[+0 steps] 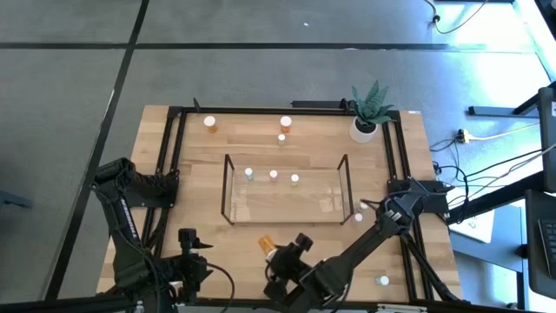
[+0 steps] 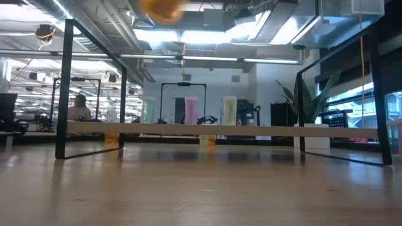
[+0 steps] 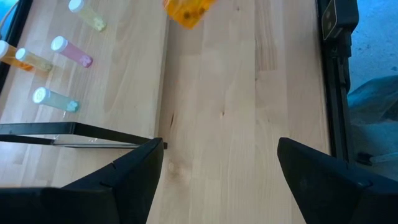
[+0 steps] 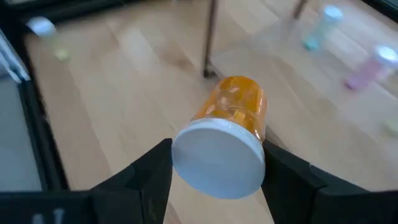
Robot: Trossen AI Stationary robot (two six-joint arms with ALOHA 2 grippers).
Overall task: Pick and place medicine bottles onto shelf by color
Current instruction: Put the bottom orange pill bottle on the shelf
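Between right claw (image 4: pixel 217 168) fingers, orange bottle (image 4: pixel 227 134) gripped, no readable label, left claw (image 3: pixel 217 168) open.

High view: overhead, straight down on the whole table (image 1: pixel 287 148); low view: tabletop level, facing the room; wrist views: close, angled down; all share the orange bottle (image 4: pixel 231 112).

Nine medicine bottles (image 1: pixel 266 244), one shelf (image 1: pixel 287 217), one potted plant (image 1: pixel 370 110), two arms.

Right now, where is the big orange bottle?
The orange bottle is held in the right gripper, near the table's front edge, just in front of the shelf.
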